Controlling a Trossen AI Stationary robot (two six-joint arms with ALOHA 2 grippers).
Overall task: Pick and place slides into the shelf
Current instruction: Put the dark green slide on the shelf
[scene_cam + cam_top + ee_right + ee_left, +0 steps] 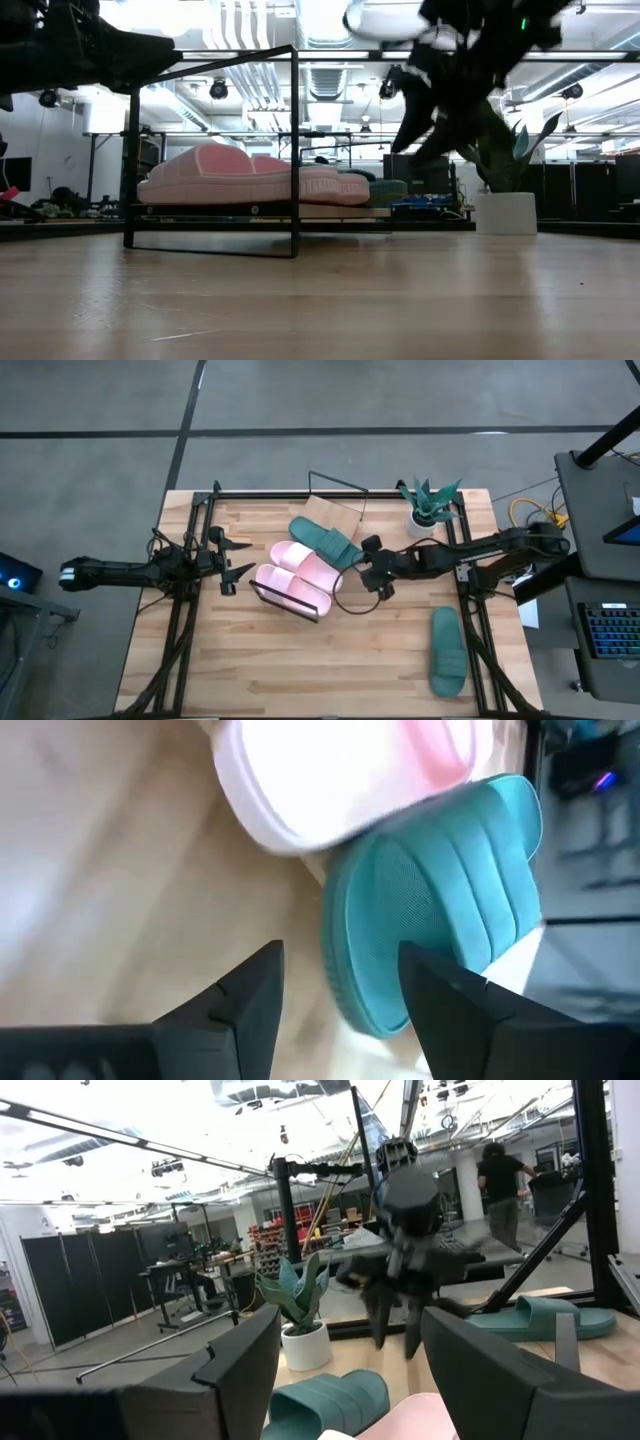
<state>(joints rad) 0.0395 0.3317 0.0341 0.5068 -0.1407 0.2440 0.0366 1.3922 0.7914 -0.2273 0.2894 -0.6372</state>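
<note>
The shelf [345, 515], a light-wood board in a black wire frame, stands mid-table. On it lie two pale pink slides [297, 575] side by side and one teal slide [325, 542] at their far right. Another teal slide [447, 650] lies sole-down on the tabletop at the near right. My right gripper [358, 565] hovers open just right of the shelf's teal slide [440, 890], with nothing between its fingers. My left gripper [237, 558] waits open left of the shelf and points toward it.
A potted plant [428, 508] in a white pot stands at the far right, behind my right arm. Black frame rails run along the table's left and right sides. Bare tabletop [300, 670] stretches along the near edge. A person stands in the room beyond [500, 1180].
</note>
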